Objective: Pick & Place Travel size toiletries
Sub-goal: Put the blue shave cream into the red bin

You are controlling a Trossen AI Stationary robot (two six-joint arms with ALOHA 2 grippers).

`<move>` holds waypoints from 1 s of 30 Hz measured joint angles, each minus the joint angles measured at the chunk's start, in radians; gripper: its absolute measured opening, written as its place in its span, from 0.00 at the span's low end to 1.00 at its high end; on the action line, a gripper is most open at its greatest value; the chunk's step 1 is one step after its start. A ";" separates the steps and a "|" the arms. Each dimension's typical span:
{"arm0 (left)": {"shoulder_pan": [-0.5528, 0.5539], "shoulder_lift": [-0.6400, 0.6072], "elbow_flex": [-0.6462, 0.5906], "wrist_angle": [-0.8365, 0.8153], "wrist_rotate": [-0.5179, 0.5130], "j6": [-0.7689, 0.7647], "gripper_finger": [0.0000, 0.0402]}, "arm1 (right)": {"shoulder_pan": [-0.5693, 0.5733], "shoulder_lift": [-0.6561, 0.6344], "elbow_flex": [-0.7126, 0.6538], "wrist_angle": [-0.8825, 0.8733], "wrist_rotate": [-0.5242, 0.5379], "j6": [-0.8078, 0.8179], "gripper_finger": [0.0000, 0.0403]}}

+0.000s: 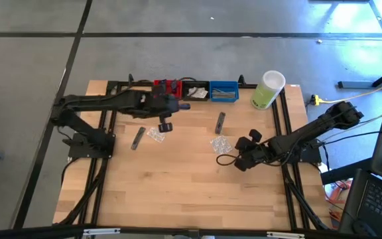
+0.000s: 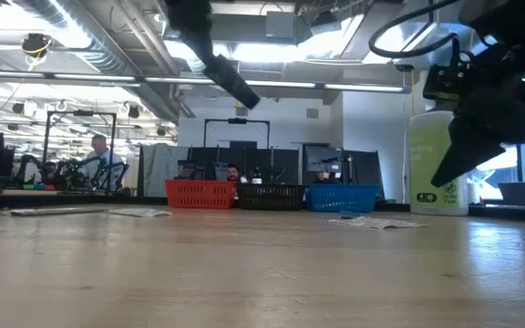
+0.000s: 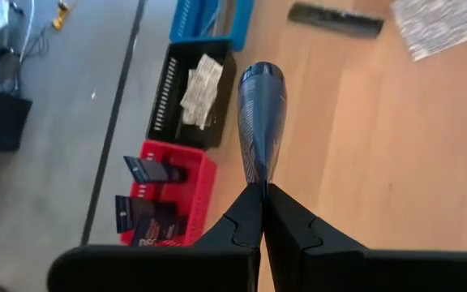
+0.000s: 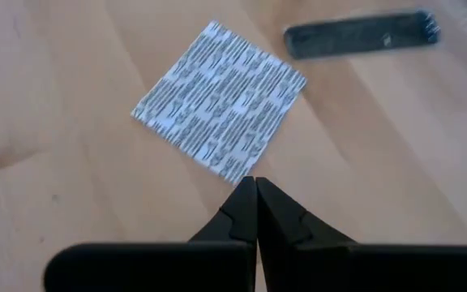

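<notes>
Two grippers: both are showing fingers pressed together.
Right gripper [image 4: 255, 185]: is sitting nearest the front edge of the table [image 1: 178, 192], fingers together with nothing between them, tips just short of the printed square packet [image 4: 220, 109], which is lying flat on the wood.
Grey sachet [image 4: 359, 34]: is lying flat just beyond that printed square packet, toward the blue bin [image 1: 223, 91].
Second grey sachet [image 1: 138, 137]: is lying on the table, left of the printed square packet, with another clear packet [image 1: 155, 133] just beside it.
Left gripper [image 3: 259, 195]: is hanging above the table, clamped on a dark navy mini tube [image 3: 260, 118], tube pointing toward the black bin [image 3: 190, 93].
Bins: red bin [image 3: 165, 203], black bin and blue bin are standing in a row at the far edge.
Green container [image 1: 267, 89]: is standing upright just right of the blue bin.
</notes>
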 joint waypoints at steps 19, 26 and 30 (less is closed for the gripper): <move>0.165 0.190 0.173 -0.268 0.029 0.035 0.01 | -0.062 -0.197 0.000 0.052 -0.150 -0.181 0.00; 0.202 0.191 0.173 -0.273 0.076 0.008 0.01 | -0.065 -0.307 0.000 0.165 -0.275 -0.310 0.00; 0.205 0.190 0.173 -0.273 0.069 0.017 0.01 | -0.055 -0.381 0.000 0.218 -0.282 -0.391 0.00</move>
